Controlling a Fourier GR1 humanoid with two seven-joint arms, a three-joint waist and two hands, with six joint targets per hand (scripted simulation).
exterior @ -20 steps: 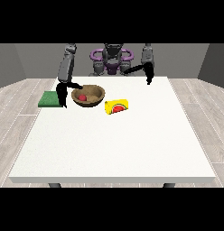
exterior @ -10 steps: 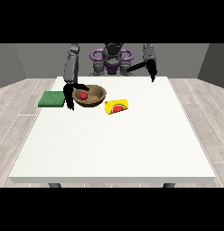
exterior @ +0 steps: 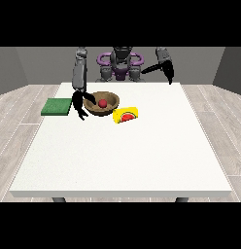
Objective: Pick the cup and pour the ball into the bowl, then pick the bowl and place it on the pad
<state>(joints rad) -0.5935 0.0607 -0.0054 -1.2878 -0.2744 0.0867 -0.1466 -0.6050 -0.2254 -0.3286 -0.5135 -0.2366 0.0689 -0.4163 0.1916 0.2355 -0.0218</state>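
Observation:
A brown bowl (exterior: pixel 109 108) stands on the table's far left part with a red ball (exterior: pixel 101 103) inside it. Right of the bowl, a yellow cup (exterior: pixel 126 115) with a watermelon picture lies on its side, touching or nearly touching the bowl. A green pad (exterior: pixel 57 106) lies flat near the table's left edge. The hand at the view's left (exterior: pixel 79 104) hangs between pad and bowl, fingers spread, one reaching to the bowl's left rim. The hand at the view's right (exterior: pixel 168 73) is raised over the far right of the table, fingers relaxed, holding nothing.
The white table (exterior: pixel 127 155) stretches wide toward the camera. The robot's purple and grey torso (exterior: pixel 121 65) stands behind the far edge. Grey plank floor surrounds the table.
The hand at the view's left has moved rightward from beside the pad up to the bowl's left rim. The other hand stays raised, but has also moved a little rightward.

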